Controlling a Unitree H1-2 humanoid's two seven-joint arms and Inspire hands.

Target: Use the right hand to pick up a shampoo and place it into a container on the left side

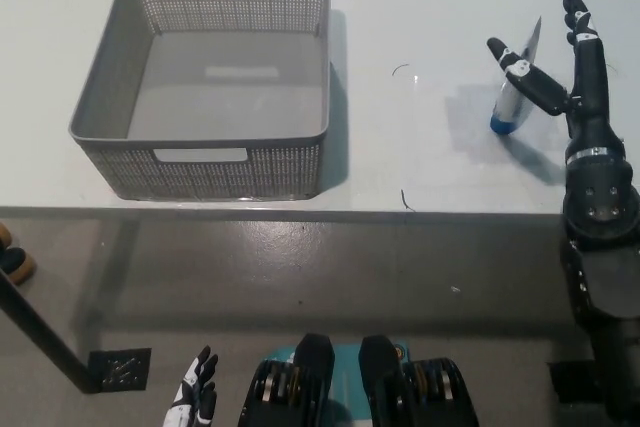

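A white shampoo tube [511, 97] with a blue cap stands cap-down on the white table [420, 7] at the right, leaning slightly. My black right hand [565, 72] is open just right of the tube, one finger reaching across its front and the others spread beyond it; nothing is gripped. The grey perforated basket [226, 153] sits on the table's left half and holds nothing. My white left hand [193, 399] hangs low at the bottom left, below the table's edge.
The table's front edge [320, 212] runs across the middle of the view, with grey floor below. A dark table leg [40, 337] and a foot plate stand at the lower left. Thin dark marks dot the tabletop between basket and tube.
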